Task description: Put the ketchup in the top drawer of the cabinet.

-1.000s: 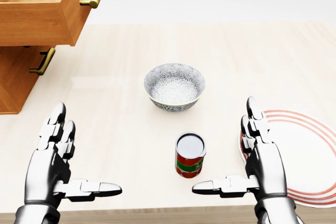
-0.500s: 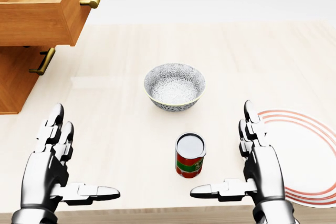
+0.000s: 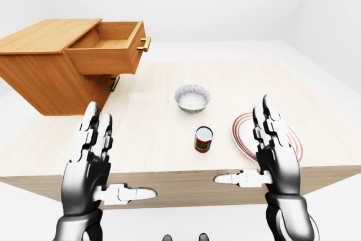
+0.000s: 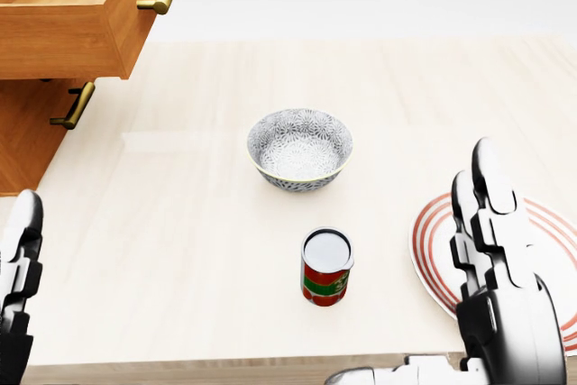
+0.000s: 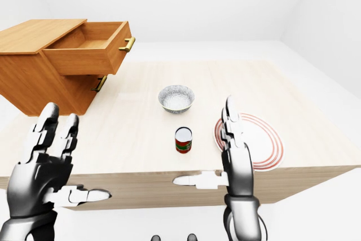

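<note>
Between my two raised hands, the small red ketchup can with a silver lid (image 3: 203, 139) stands upright on the pale wooden table (image 3: 158, 134), untouched. My left hand (image 3: 90, 159) and my right hand (image 3: 275, 153) hold nothing, fingers spread wide, thumbs pointing inward. Beyond the can sits a grey patterned bowl (image 3: 192, 97); under my right fingers lies a white red-ringed plate (image 3: 241, 130). Up past my left hand, the wooden cabinet (image 3: 42, 74) has its top drawer (image 3: 110, 49) pulled open.

Both raised, palms facing each other, left hand (image 3: 90, 165) and right hand (image 3: 276, 159) with fingers straight and spread upward, thumbs pointing inward, nothing held, wrists low.
</note>
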Tool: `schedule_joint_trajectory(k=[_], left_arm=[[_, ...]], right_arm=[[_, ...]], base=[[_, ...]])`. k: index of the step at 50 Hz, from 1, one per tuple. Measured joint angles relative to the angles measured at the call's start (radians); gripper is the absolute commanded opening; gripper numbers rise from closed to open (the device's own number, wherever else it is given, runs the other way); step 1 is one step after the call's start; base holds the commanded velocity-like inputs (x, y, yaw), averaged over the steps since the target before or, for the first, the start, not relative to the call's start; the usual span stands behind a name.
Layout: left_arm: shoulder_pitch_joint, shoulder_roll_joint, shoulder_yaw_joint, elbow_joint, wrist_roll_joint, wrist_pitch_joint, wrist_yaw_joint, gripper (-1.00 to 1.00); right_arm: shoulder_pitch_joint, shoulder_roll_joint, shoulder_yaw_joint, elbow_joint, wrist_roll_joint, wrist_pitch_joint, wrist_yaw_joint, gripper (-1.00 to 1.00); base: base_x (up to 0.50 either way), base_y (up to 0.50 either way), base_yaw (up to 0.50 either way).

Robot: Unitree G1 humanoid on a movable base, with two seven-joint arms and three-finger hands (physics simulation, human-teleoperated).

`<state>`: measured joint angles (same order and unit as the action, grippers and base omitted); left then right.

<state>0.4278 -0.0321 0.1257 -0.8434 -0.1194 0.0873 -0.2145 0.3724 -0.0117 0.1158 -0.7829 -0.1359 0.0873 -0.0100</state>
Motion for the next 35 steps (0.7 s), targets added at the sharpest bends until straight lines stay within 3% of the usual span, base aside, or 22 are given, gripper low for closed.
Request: schedule_joint_trajectory(k=[12,35], left_arm=[[0.123,-0.063,0.058,-0.194,-0.053,0.0,-0.096,1.0],[0.192,-0.142,0.124,-0.204,-0.101,0.0,-0.204,1.0]], right_arm=[[0.112,-0.047,0.089,-0.2,-0.048,0.0,-0.056,1.0],[0.159,-0.063,0.103,-0.264,-0.048,0.0,-0.062,1.0]], base=[[0.02,0.0,0.0],[0.46,0.0,0.0]])
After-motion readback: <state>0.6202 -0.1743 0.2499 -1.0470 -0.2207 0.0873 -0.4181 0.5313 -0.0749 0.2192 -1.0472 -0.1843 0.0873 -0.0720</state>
